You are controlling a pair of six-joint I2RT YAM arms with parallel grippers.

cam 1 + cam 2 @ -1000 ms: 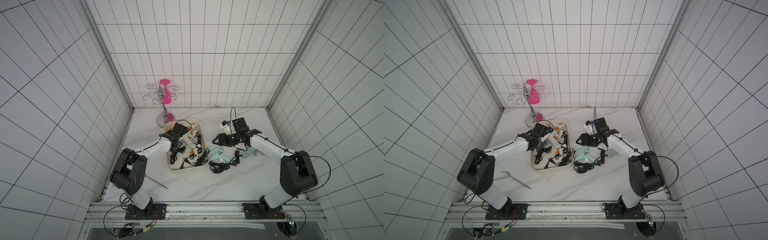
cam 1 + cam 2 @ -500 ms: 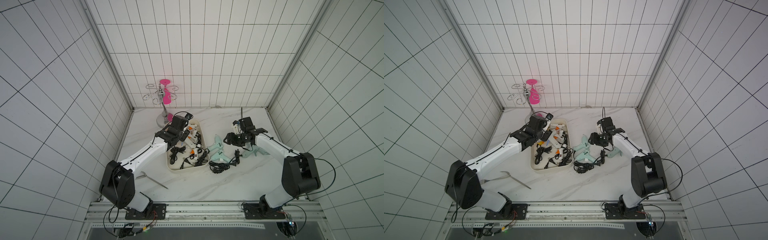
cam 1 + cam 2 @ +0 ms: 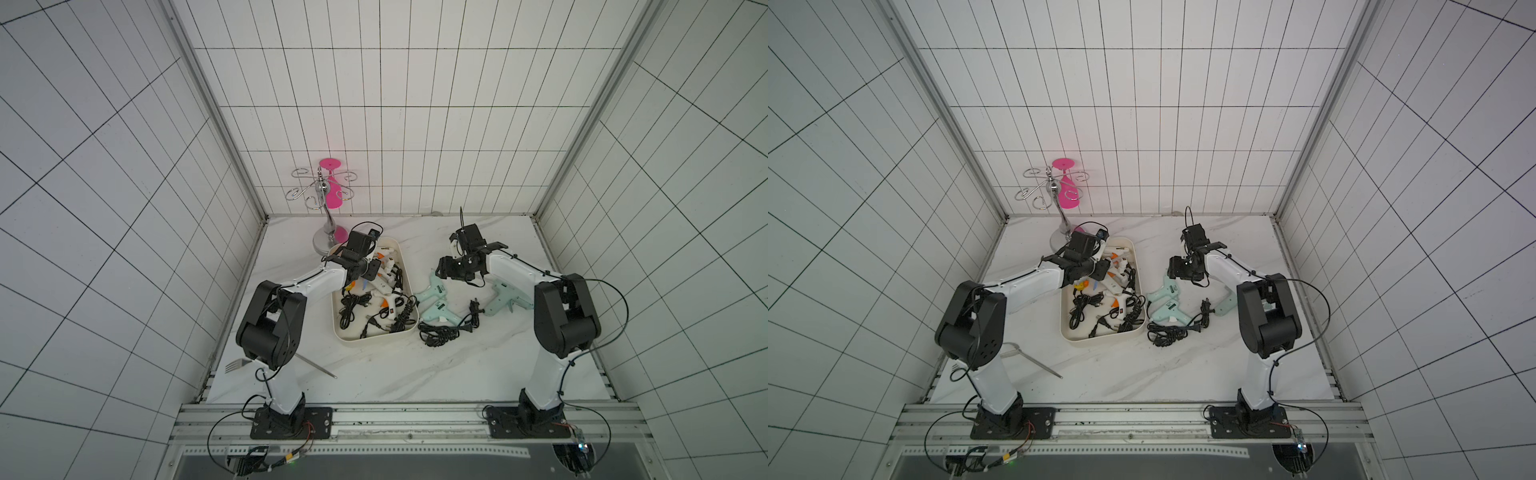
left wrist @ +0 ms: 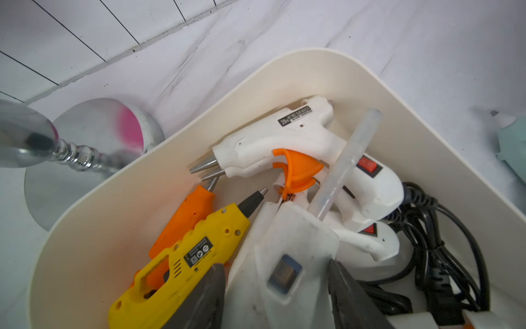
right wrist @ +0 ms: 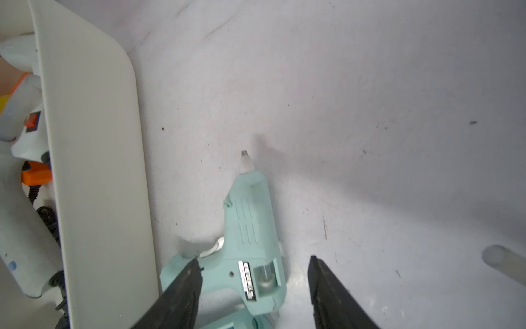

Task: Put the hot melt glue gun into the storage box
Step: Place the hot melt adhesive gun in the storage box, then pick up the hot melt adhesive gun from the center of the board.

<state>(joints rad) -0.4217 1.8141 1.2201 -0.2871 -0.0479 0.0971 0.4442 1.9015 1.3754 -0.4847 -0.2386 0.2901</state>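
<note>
Two claws matter: the right claw gapes wide over the mint glue gun lying on the table just beside the box, where a skewed pinch could spin it loose, while the left claw flanks a white glue gun inside, whether gripping I cannot tell.

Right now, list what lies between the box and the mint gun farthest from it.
A mint gun under the right claw, a second mint gun nearer the rail, and a coiled black cord. Both top views show them.
</note>
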